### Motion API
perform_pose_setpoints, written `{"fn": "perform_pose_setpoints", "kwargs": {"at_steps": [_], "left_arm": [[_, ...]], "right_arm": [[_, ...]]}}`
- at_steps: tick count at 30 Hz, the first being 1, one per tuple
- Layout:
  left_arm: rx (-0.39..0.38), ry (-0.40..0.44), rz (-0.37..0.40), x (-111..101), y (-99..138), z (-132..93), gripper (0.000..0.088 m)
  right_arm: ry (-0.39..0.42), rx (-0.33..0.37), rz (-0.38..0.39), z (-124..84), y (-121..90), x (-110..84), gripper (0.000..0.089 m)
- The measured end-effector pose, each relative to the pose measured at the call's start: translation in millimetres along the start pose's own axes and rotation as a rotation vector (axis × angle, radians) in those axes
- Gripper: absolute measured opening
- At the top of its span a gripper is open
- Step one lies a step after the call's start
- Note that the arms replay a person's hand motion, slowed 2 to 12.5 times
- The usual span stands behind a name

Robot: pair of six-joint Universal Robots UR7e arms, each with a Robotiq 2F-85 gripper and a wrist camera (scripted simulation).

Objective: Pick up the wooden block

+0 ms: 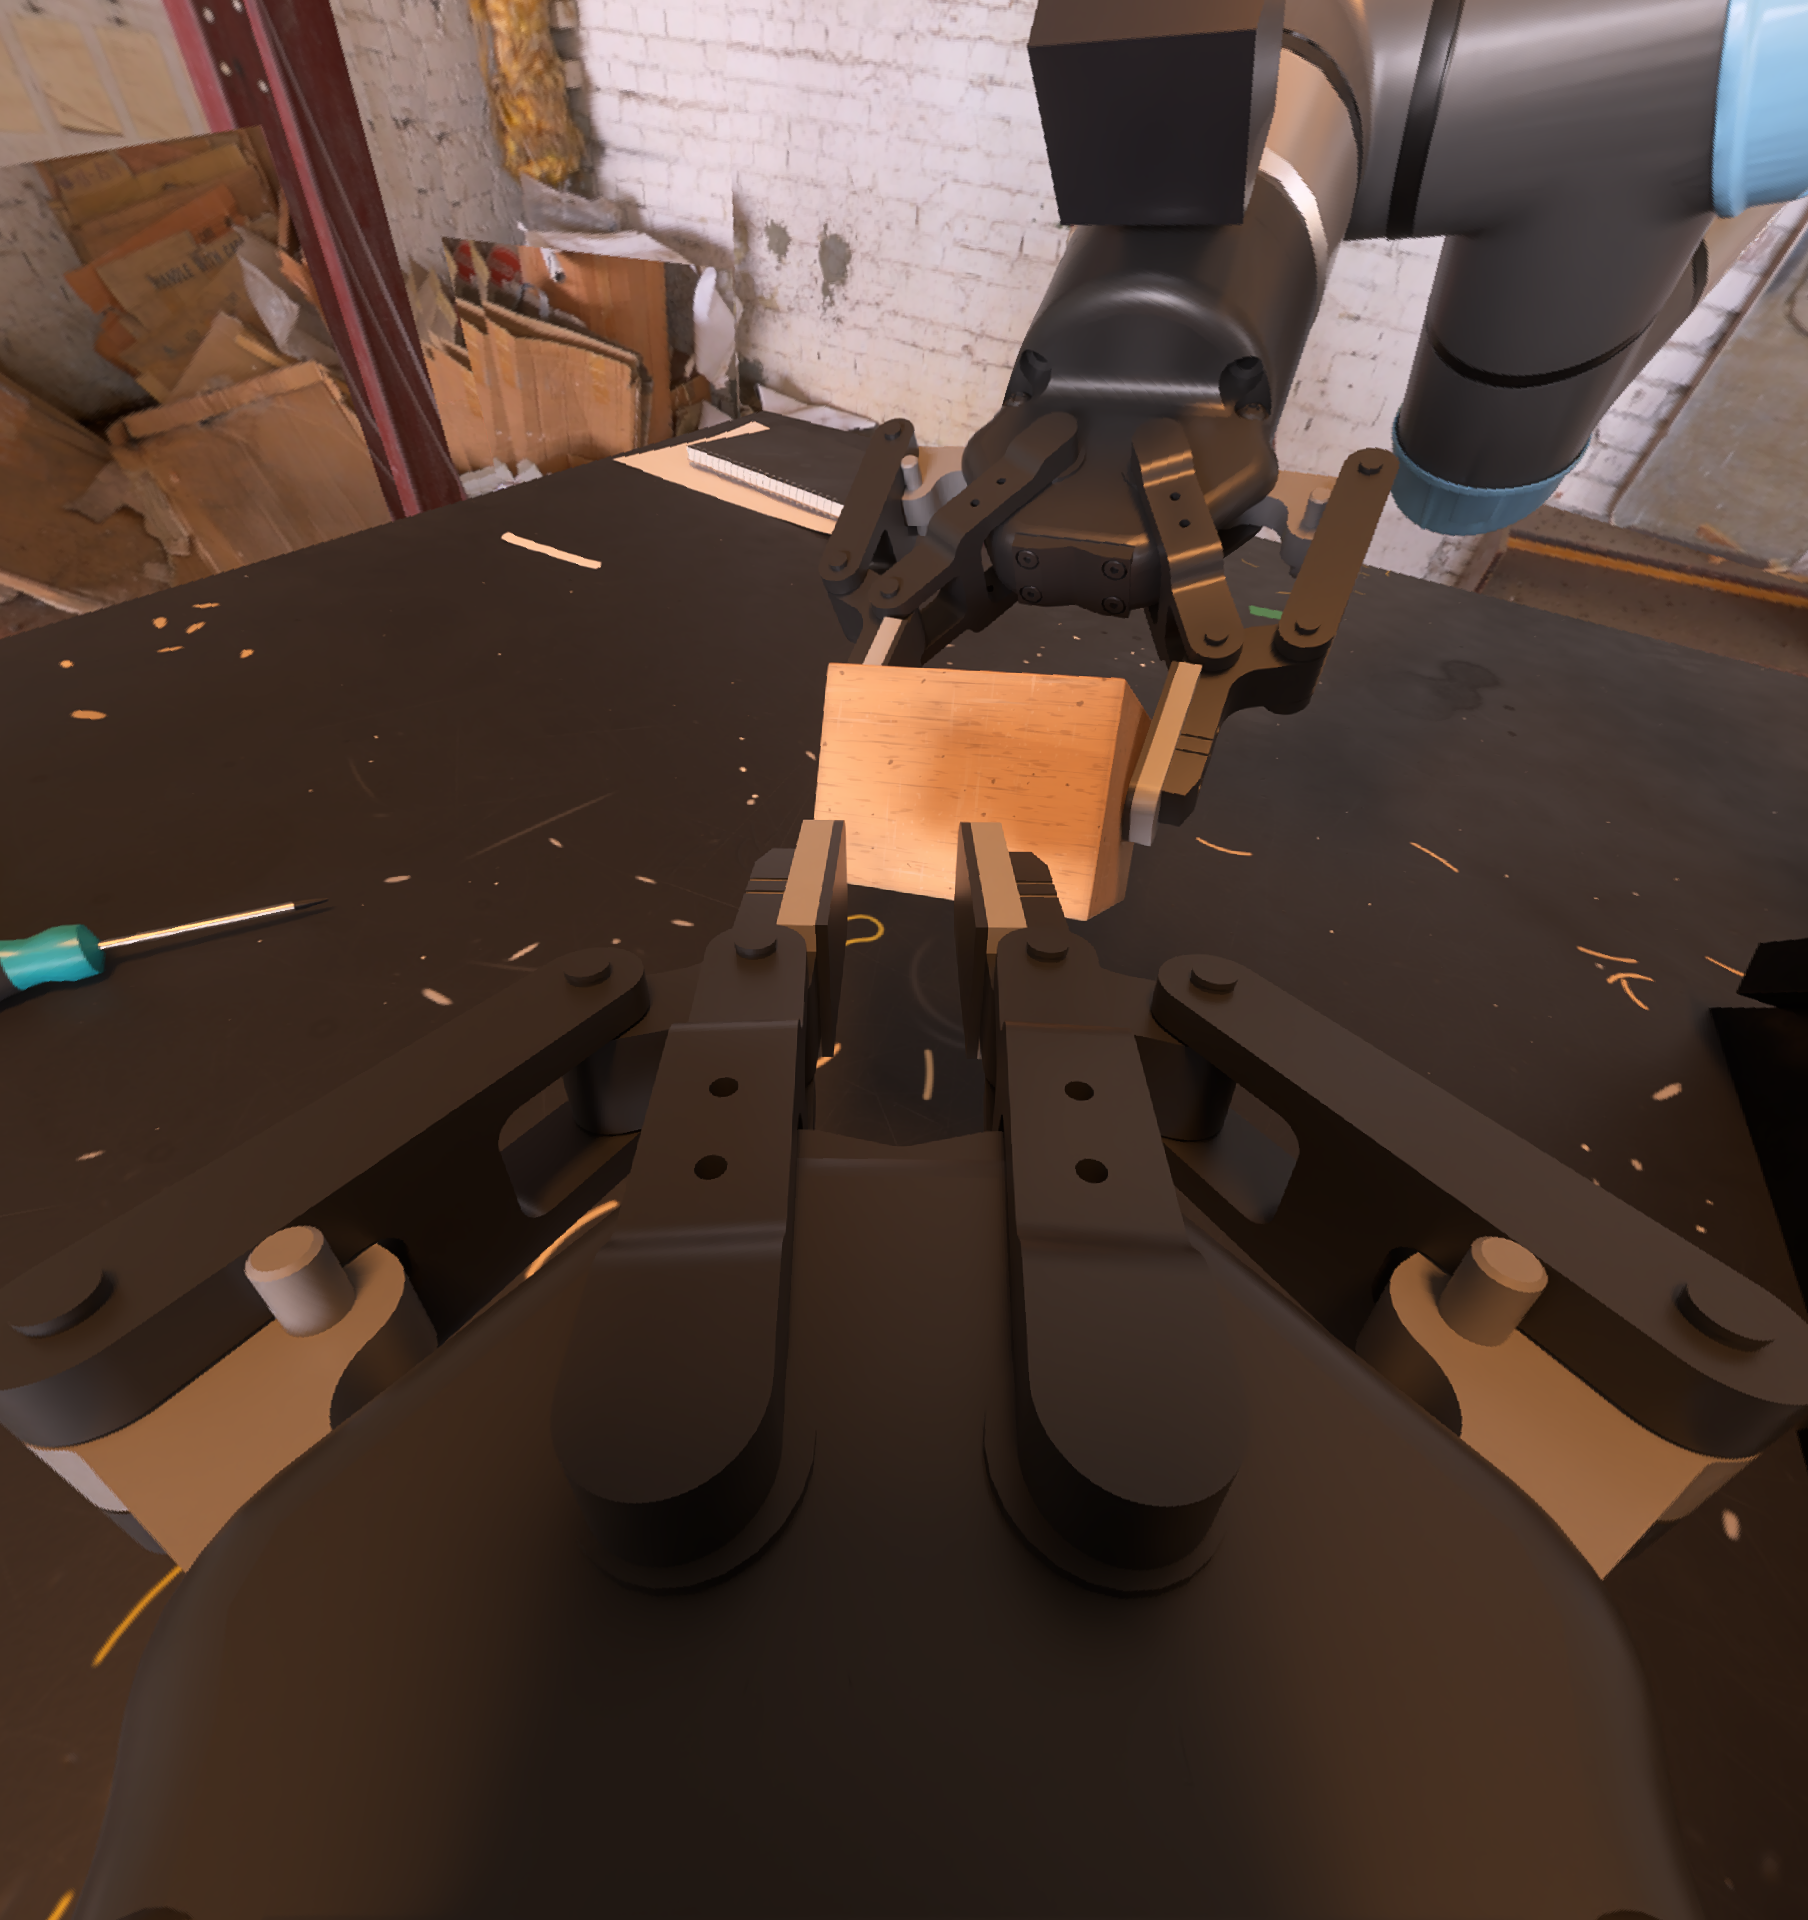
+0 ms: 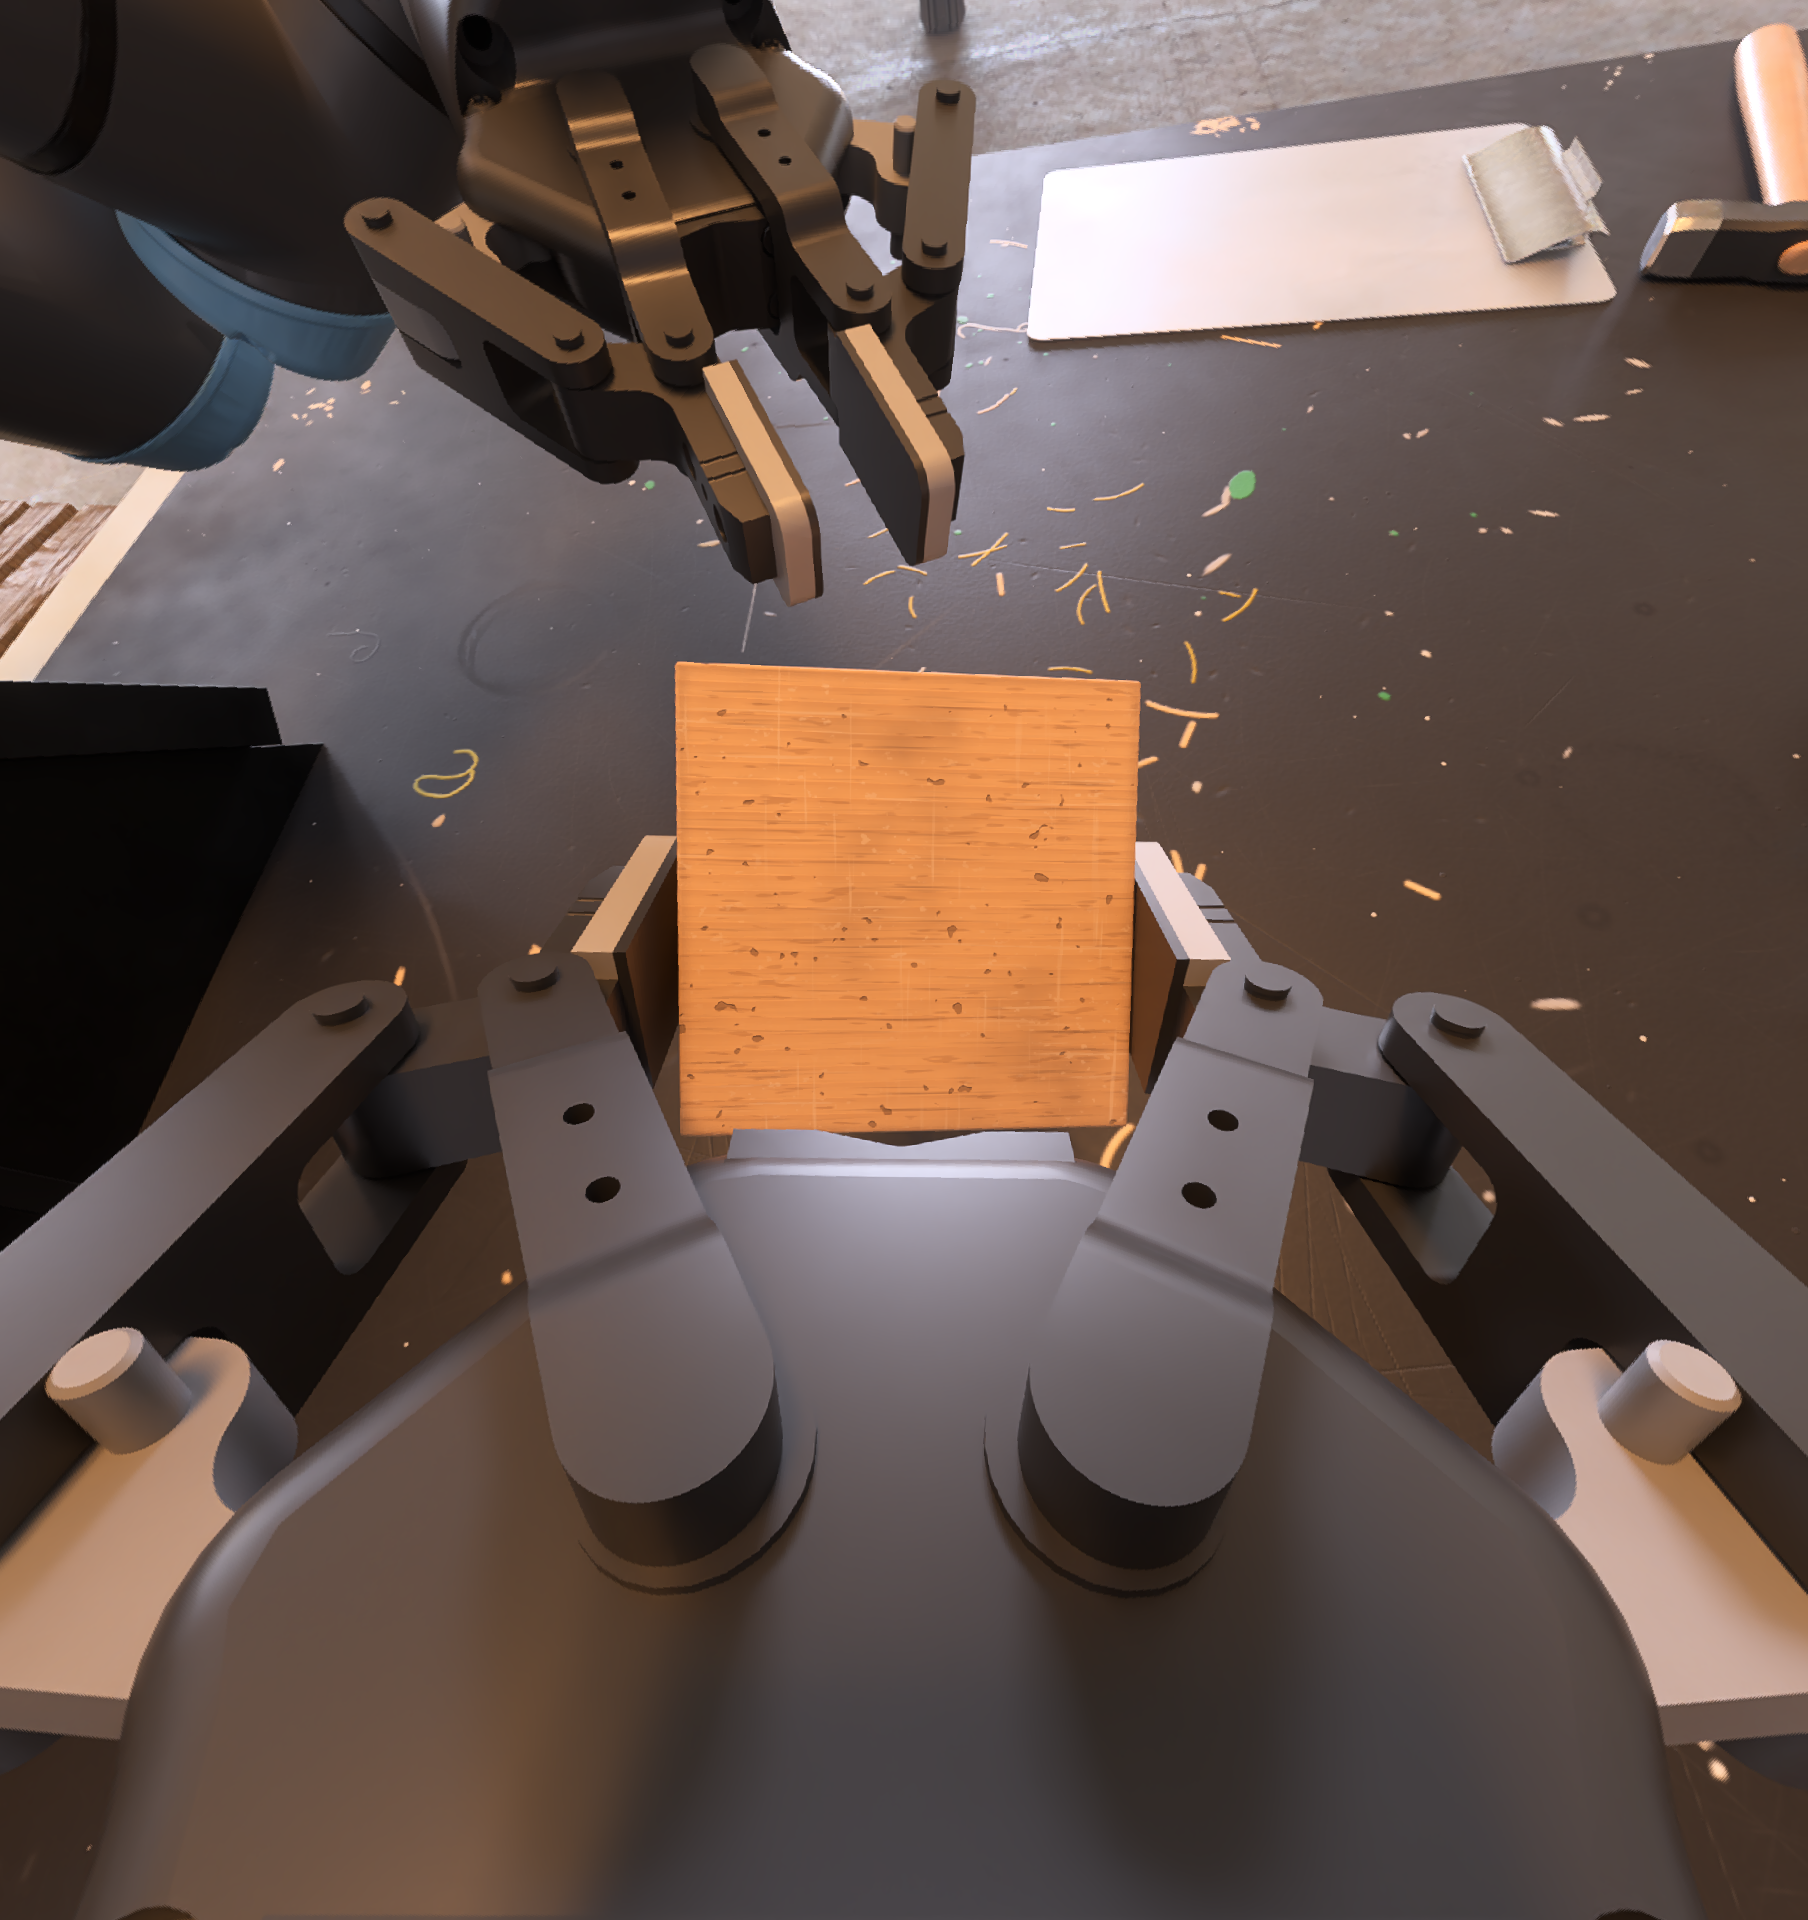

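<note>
Far left on the dark table (image 1: 360, 727): a screwdriver (image 1: 38, 961) with a teal collar, lying flat, tip to the right. Further back, near the far edge: a spiral notebook (image 1: 775, 468). In the middle, close to the camera: the left gripper (image 1: 900, 894), fingers only a narrow gap apart, with nothing between them. Hangs just in front of the wooden block (image 1: 967, 790), not touching it in the right wrist view. Right behind: the block itself, pale orange with fine grain, slightly tilted, near the centre of the table. Sits between the pads of the right gripper (image 1: 1014, 717), which reaches in from the far side, closed on two opposite faces of the block; one pad (image 1: 1154, 758) pressed flat on the right face, the other mostly hidden behind the block. Cannot tell whether the block is clear of the table. At the right edge: a black box (image 1: 1804, 1143). From the right wrist camera, past the block and to the right: a pale clipboard (image 2: 1315, 234) with a metal clip, lying flat, and beside it, at the far right corner, a hammer (image 2: 1773, 177) with a wooden handle.
</note>
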State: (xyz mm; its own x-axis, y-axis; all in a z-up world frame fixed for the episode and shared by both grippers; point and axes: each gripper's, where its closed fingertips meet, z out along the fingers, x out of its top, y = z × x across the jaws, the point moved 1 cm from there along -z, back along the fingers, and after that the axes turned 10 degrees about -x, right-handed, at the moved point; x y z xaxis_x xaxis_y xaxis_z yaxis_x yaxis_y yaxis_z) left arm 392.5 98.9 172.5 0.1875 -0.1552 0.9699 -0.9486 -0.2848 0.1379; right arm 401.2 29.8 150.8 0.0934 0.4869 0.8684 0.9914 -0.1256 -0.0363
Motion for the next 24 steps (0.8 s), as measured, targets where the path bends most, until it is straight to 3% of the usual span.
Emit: {"fn": "perform_pose_setpoints", "kwargs": {"at_steps": [24], "left_arm": [[-0.031, 0.02, -0.017, 2.8, 0.1, -0.6, 0.019]], "right_arm": [[0.009, 0.022, 0.021, 3.9, 0.3, -2.9, 0.0669]]}}
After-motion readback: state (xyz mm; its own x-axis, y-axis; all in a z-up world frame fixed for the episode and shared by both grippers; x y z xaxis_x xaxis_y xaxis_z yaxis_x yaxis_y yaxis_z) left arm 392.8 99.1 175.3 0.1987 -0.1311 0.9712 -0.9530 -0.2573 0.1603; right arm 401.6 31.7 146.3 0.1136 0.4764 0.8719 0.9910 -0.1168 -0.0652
